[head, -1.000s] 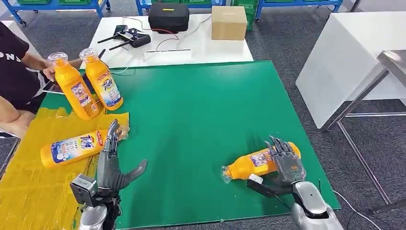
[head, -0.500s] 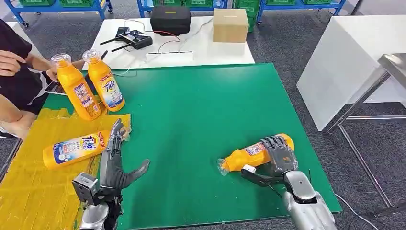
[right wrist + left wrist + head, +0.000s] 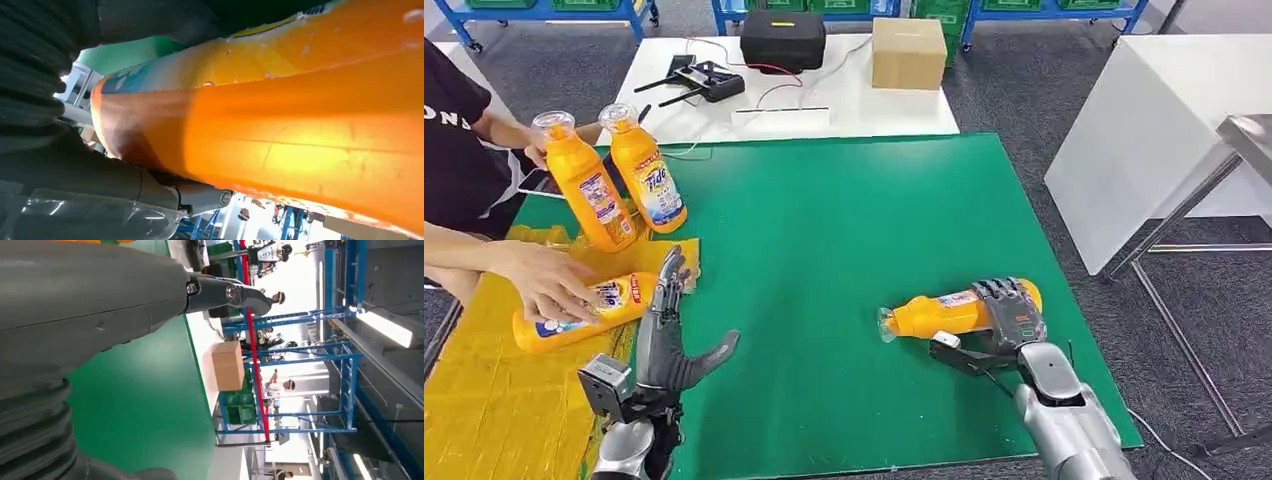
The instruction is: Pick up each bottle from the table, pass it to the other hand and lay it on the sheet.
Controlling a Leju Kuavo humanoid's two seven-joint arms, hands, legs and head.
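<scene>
An orange bottle (image 3: 944,312) lies on its side on the green mat (image 3: 844,230) at the right, cap toward the middle. My right hand (image 3: 1007,318) wraps its fingers over the bottle's wide end; up close the right wrist view has the orange bottle (image 3: 300,125) against the palm. My left hand (image 3: 667,335) stands open at the mat's left edge, fingers spread and upright, holding nothing. Another orange bottle (image 3: 614,300) lies on the yellow sheet (image 3: 494,400) beside it, under a person's hand (image 3: 544,283). Two more bottles (image 3: 619,175) stand upright by a person at the far left.
A white table behind the mat carries a black case (image 3: 782,38), a cardboard box (image 3: 909,52) and remote controllers (image 3: 696,80). To the right stand a white block (image 3: 1144,130) and a metal table leg (image 3: 1174,210). The person (image 3: 459,170) sits at the left edge.
My right hand has closed its fingers around the bottle and turned it slightly. The person's hand has reached down onto the bottle lying on the yellow sheet. My left hand has stayed put.
</scene>
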